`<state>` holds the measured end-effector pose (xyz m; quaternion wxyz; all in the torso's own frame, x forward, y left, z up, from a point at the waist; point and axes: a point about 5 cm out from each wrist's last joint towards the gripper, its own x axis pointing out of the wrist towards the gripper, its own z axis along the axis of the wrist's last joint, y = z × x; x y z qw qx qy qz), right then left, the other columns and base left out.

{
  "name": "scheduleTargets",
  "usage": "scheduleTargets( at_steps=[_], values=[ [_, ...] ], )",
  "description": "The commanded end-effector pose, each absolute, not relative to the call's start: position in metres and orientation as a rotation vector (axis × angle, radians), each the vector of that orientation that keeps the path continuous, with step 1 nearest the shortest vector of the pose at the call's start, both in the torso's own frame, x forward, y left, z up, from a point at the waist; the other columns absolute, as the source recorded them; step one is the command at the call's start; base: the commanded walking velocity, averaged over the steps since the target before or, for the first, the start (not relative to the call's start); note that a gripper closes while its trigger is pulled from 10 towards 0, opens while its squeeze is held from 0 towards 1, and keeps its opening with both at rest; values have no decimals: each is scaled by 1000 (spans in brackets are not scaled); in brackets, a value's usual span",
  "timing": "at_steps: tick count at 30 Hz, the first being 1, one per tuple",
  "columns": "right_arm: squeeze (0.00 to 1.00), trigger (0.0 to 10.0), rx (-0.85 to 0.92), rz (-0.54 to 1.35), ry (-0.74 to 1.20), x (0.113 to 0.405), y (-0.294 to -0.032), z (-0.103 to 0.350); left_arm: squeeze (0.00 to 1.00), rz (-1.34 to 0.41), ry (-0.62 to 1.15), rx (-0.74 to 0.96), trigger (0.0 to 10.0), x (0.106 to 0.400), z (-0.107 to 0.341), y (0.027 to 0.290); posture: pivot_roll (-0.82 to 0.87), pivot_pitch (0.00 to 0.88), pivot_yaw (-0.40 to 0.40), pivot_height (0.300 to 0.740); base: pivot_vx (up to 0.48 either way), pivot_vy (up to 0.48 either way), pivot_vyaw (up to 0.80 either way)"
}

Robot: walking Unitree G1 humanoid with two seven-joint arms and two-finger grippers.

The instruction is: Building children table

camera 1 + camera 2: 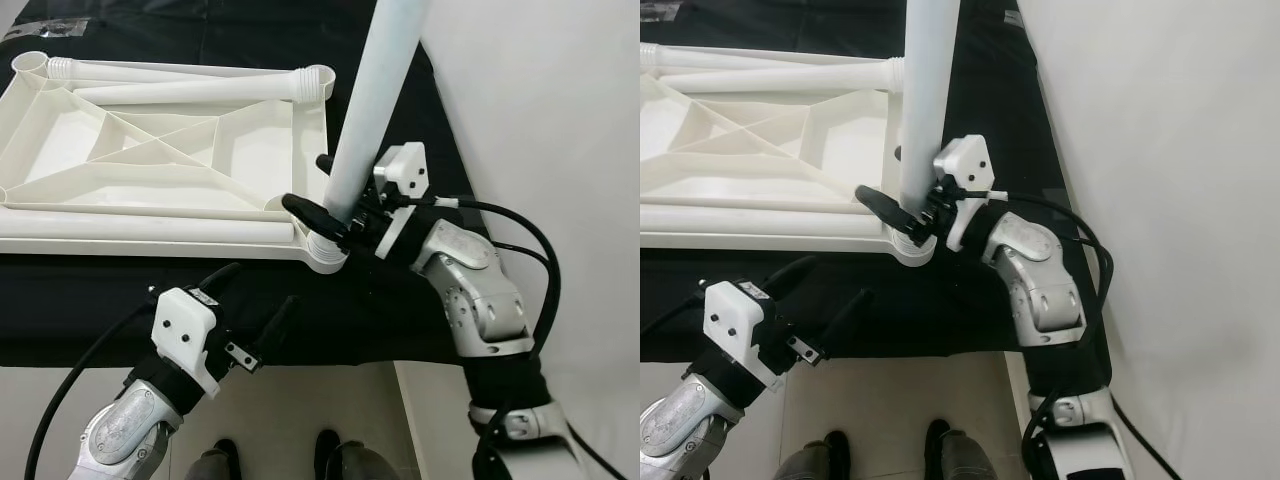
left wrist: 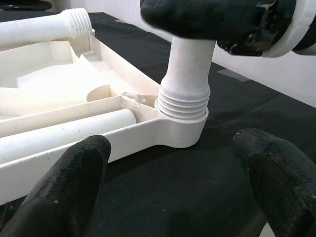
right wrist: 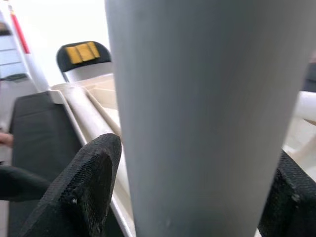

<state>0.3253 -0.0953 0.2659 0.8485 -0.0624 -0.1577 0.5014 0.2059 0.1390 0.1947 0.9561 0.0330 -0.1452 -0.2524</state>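
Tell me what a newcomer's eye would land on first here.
First comes the tall white leg, standing upright in the near right corner socket of the upturned white tabletop, with the right tool clamped around it just above the threads. Next, the left tool hovers open over the black cloth in front of that corner, while spare legs lie inside the tabletop.

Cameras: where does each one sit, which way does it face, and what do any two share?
Left eye view: head, looking down at the upside-down tabletop on the black mat; both arms show.
Right eye view: same scene; right gripper around the upright leg.
Left wrist view: along the open left gripper toward the corner socket.
Right wrist view: against the leg between its fingers.
Shared: leg and tabletop appear in all four.
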Motion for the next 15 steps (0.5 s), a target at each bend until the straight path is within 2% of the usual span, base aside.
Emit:
scheduleTargets(
  at_steps=[1,4,6,12,13,14,15],
  values=[
    [0,10000,-149,1138,-358,322,-91,269,0,-516,-264,56,10000,204,189,139,129,303,-105,740,0,0,0],
    [0,10000,-176,1215,-361,323,-90,275,0,-515,-264,55,10000,204,189,138,134,304,-111,740,0,0,0],
    [0,10000,-219,1349,-343,329,-94,280,0,-515,-265,55,10000,204,189,137,135,305,-114,740,0,0,0],
    [0,10000,-187,1380,-298,339,-102,274,0,-513,-266,53,10000,204,189,137,134,307,-119,740,0,0,0],
    [0,1059,-174,1401,-284,341,-104,271,0,-512,-262,53,10000,203,187,137,129,307,-118,740,0,0,0],
    [0,0,-169,1404,-276,342,-106,270,0,-512,-261,53,10000,203,187,137,127,309,-119,740,0,0,0],
    [0,0,-166,1404,-270,343,-107,269,0,-513,-260,53,10000,203,187,137,127,309,-119,740,0,0,0]
  ],
)
